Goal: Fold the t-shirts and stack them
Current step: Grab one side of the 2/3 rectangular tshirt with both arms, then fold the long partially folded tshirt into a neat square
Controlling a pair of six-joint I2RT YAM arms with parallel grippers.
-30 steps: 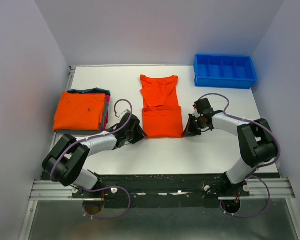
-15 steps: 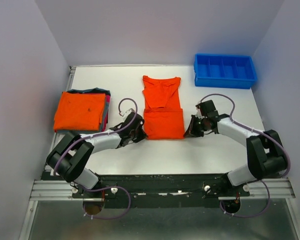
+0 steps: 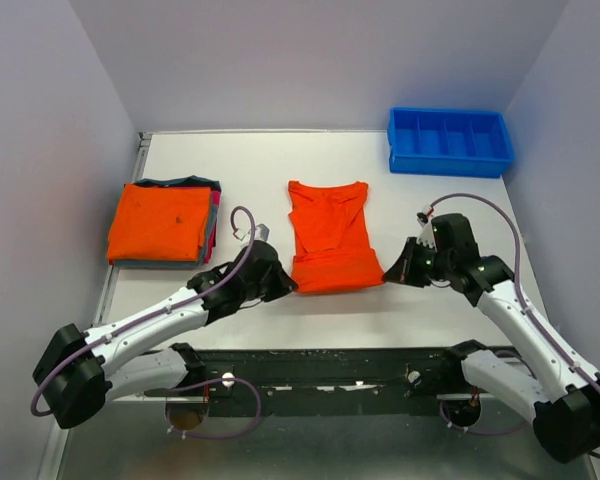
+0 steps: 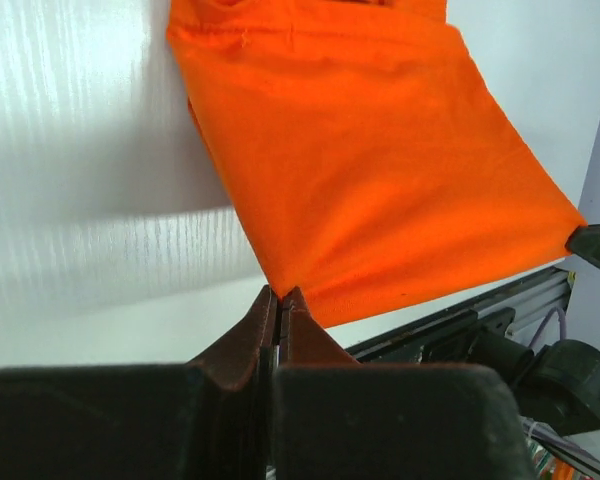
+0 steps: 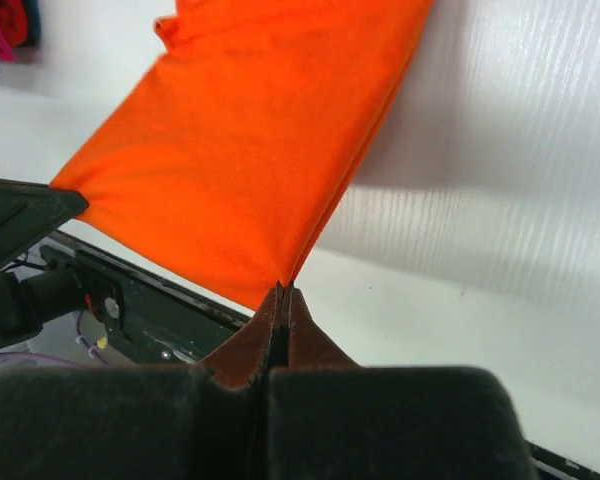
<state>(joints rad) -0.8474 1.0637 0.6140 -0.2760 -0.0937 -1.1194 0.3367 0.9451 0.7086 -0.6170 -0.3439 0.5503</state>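
An orange t-shirt, folded into a narrow strip, is stretched in the middle of the table. My left gripper is shut on its near left corner and my right gripper is shut on its near right corner. The near end is lifted off the table; the collar end lies farther back. The left wrist view shows the shirt running up from my closed left gripper. The right wrist view shows the shirt hanging from my closed right gripper. A stack of folded t-shirts, orange on top with teal and pink-red edges, lies at the left.
A blue plastic bin with dividers stands at the back right. The black and metal mounting rail runs along the table's near edge. Grey walls close in the left, right and back sides.
Both grippers have pulled toward the near edge, holding the shirt's near corners. The shirt has slid nearer and its near end has risen, stretched between them.
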